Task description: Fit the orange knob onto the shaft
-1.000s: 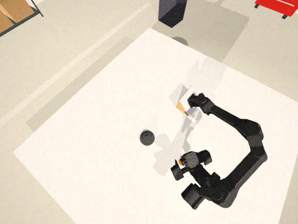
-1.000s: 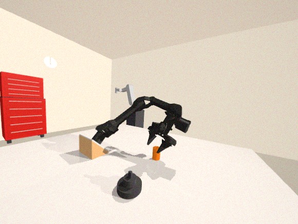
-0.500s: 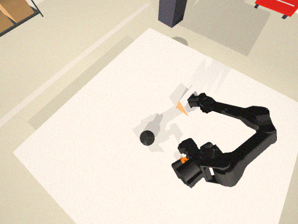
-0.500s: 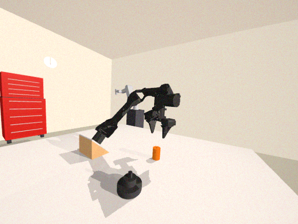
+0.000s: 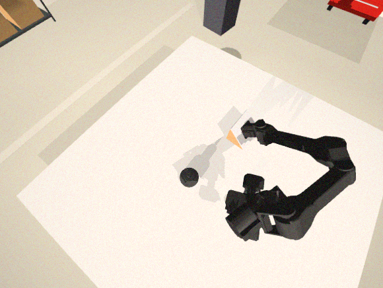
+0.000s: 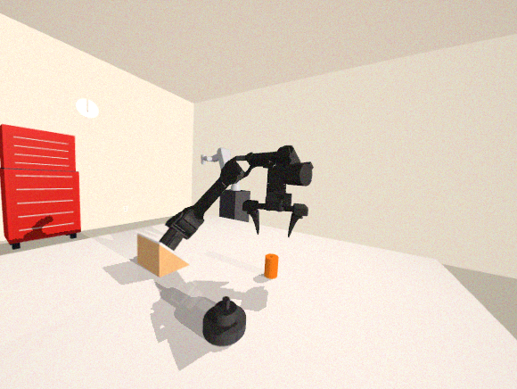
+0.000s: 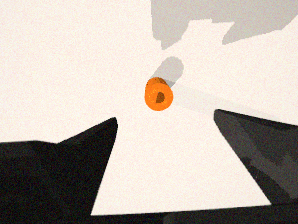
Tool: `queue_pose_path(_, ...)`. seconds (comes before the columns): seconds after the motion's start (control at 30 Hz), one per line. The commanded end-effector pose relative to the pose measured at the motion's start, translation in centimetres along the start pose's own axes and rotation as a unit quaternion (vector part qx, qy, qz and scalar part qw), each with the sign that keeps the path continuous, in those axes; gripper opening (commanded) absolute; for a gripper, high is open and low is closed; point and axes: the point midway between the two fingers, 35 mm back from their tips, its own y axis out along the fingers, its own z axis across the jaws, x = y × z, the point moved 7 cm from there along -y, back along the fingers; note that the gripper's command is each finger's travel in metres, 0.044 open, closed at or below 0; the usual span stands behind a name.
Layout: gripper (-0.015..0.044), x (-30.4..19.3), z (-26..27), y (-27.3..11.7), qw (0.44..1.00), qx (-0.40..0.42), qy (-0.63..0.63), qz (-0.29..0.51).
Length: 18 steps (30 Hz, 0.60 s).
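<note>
The orange knob (image 6: 271,268) (image 7: 150,101) stands upright on the table, its hole facing up; the gripper and arm hide it in the top view. The hole looks dark in the wrist view, its flat side hard to make out. The round dark pedestal (image 5: 189,182) (image 6: 218,332) stands apart from the knob, with the shaft (image 6: 226,304) upright on top. The shaft's flat side cannot be seen. My gripper (image 6: 273,235) (image 7: 164,118) is wide open and empty, pointing down above the knob. In the wrist view the knob lies beyond the line between the fingertips.
An orange-tan wedge-shaped block (image 5: 233,139) (image 6: 149,256) stands beside the arm's base. The arm's shadow falls across the table around the pedestal. A red cabinet (image 6: 40,196) and a dark column (image 5: 219,16) (image 6: 234,205) stand beyond the table.
</note>
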Motion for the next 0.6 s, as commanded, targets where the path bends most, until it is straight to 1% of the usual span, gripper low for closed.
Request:
queue_pose_path(0.0,0.0440,-0.01,0.00,0.00,0.938,0.002,-0.348,0.001)
queue_pose_path(0.13,0.0440,-0.01,0.00,0.00,0.856,0.002,-0.517,0.001)
queue_pose_path(0.23,0.0440,-0.01,0.00,0.00,0.813,0.002,-0.582,0.000)
queue_pose_path(0.57,0.0440,-0.04,-0.15,0.00,0.810,0.002,-0.586,0.000)
